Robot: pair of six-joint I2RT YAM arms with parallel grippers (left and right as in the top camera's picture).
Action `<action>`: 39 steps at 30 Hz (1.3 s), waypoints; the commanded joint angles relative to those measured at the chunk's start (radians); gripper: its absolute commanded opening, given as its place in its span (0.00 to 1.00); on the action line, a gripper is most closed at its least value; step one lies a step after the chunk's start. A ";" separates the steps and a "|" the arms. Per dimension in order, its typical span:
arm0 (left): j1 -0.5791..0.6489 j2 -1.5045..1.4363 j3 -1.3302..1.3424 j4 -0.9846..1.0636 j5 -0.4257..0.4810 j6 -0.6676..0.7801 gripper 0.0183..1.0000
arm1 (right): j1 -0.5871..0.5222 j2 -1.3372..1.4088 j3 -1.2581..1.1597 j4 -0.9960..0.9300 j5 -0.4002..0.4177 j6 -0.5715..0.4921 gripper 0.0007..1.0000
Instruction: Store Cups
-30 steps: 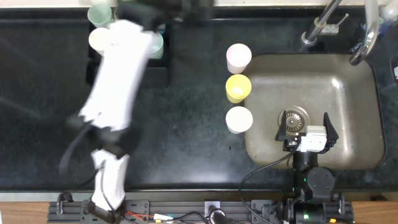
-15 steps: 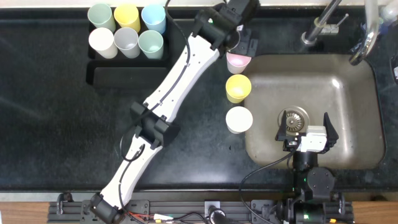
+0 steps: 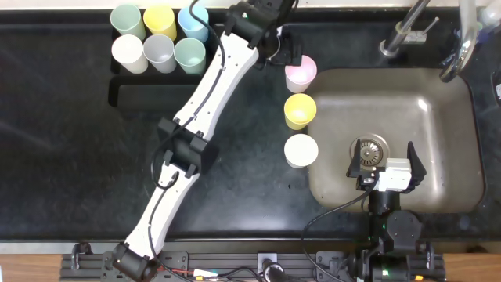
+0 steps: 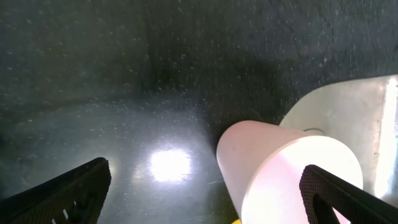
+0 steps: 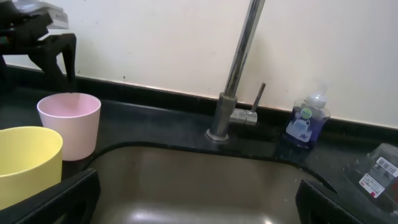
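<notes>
Three cups stand in a row on the black counter left of the sink: a pink cup (image 3: 300, 72), a yellow cup (image 3: 300, 110) and a white cup (image 3: 300, 150). My left gripper (image 3: 285, 52) is open just beside the pink cup, on its far-left side. In the left wrist view the pink cup (image 4: 283, 171) lies between the open fingers (image 4: 68, 196), nearer one of them. The right wrist view shows the left gripper (image 5: 53, 43) just behind the pink cup (image 5: 69, 121). My right gripper (image 3: 384, 160) rests open, holding nothing, over the sink.
A black tray (image 3: 156, 92) at the top left holds several upright cups (image 3: 160, 52). The steel sink (image 3: 438, 125) fills the right side, with a faucet (image 5: 239, 74) and a soap bottle (image 5: 306, 122) behind it. The left arm (image 3: 211, 86) stretches diagonally across the counter.
The left arm swung from the tray at the top left over to the pink cup, then drew its gripper slightly left of that cup. The right arm stayed still.
</notes>
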 commanded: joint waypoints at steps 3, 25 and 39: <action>-0.011 0.020 0.023 -0.009 0.045 -0.003 1.00 | 0.005 -0.009 -0.014 0.005 0.003 0.011 1.00; -0.008 0.055 0.023 -0.038 0.048 -0.005 0.02 | 0.005 -0.009 -0.014 0.005 0.003 0.011 1.00; 0.162 -0.332 0.023 -0.236 -0.128 -0.106 0.02 | 0.005 -0.009 -0.014 0.005 0.002 0.011 1.00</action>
